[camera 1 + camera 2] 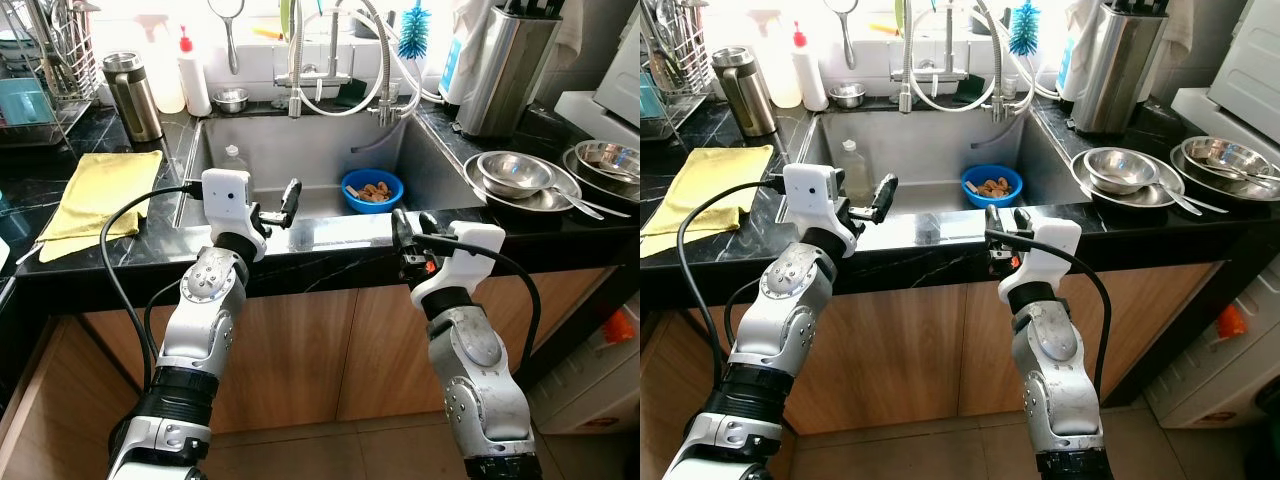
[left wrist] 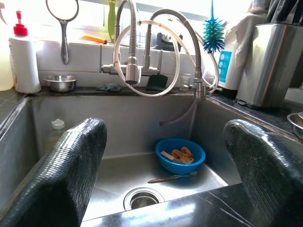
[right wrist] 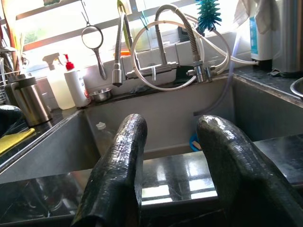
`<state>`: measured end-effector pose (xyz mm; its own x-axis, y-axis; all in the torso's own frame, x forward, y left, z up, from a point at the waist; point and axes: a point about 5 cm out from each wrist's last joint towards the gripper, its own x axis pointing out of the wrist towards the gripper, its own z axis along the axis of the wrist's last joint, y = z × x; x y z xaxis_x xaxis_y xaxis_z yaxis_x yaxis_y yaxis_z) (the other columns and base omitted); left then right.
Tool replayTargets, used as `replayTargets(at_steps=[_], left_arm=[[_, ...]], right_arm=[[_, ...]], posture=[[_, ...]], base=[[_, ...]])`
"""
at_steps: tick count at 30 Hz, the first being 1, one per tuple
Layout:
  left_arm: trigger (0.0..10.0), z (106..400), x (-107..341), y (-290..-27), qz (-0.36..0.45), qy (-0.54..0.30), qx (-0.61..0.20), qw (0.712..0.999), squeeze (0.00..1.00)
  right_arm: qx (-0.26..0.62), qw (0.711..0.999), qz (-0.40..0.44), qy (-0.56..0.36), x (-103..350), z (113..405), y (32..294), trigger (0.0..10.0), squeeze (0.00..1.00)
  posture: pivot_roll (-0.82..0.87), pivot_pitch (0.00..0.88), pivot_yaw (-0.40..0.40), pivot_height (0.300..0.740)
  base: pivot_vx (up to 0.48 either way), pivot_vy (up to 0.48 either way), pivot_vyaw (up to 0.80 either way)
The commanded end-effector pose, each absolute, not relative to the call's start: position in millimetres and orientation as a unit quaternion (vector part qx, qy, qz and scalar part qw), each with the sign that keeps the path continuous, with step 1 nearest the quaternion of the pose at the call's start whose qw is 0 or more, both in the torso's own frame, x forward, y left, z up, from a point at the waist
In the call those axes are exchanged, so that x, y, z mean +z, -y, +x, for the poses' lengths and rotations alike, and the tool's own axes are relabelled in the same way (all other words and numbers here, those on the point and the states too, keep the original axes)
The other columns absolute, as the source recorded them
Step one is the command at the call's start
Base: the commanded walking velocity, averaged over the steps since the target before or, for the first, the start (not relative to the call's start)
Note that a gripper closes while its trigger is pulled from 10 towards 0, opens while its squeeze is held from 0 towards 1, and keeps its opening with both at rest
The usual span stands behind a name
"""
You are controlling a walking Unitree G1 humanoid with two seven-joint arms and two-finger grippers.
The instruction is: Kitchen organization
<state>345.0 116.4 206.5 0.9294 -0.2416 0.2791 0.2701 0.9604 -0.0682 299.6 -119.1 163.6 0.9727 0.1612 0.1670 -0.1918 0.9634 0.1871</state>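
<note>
A steel sink is set into a black marble counter in front of me. In it sits a blue bowl holding brown food scraps, with a utensil lying beside it near the drain. A small clear bottle stands in the sink's left corner. My left gripper hovers open over the sink's front rim, its fingers wide apart. My right gripper is open just above the front edge, to the right, with nothing between its fingers.
Stacked steel bowls and pans lie on the right counter. A yellow cloth, a steel flask and a dish rack are on the left. A faucet, a soap bottle and a knife block line the back.
</note>
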Motion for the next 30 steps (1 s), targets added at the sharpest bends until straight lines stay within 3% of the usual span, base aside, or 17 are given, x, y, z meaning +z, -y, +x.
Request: replayTargets(at_steps=[1,5,16,26,30], left_arm=[[10.0,345.1,209.9,-115.4,-0.051,0.14,-0.135,0.98,0.0],[10.0,345.1,209.9,-115.4,-0.051,0.14,-0.135,0.98,0.0],[10.0,345.2,203.4,-114.8,-0.031,0.127,-0.133,0.982,0.0],[10.0,344.4,203.2,-114.1,-0.035,0.128,-0.136,0.982,0.0],[10.0,344.5,203.6,-113.5,-0.037,0.128,-0.137,0.982,0.0]], right_arm=[[0.088,0.988,0.099,0.078,164.6,300.2,119.4,10.0,0.0],[0.088,0.988,0.099,0.078,164.6,300.2,119.4,10.0,0.0],[0.061,0.99,0.104,0.075,164.2,301.1,127.4,10.0,0.0],[0.067,0.99,0.104,0.073,164.1,301.2,124.9,10.0,0.0],[0.063,0.99,0.097,0.078,164.8,301.3,126.3,10.0,0.0]], posture=[[-0.03,0.022,-0.023,0.74],[-0.03,0.022,-0.023,0.74],[-0.03,0.034,-0.029,0.74],[-0.03,0.035,-0.029,0.74],[-0.03,0.034,-0.03,0.74]], base=[[0.0,0.0,0.0],[0.0,0.0,0.0],[0.328,0.0,-0.06],[0.344,0.0,-0.65],[0.319,0.0,0.0]])
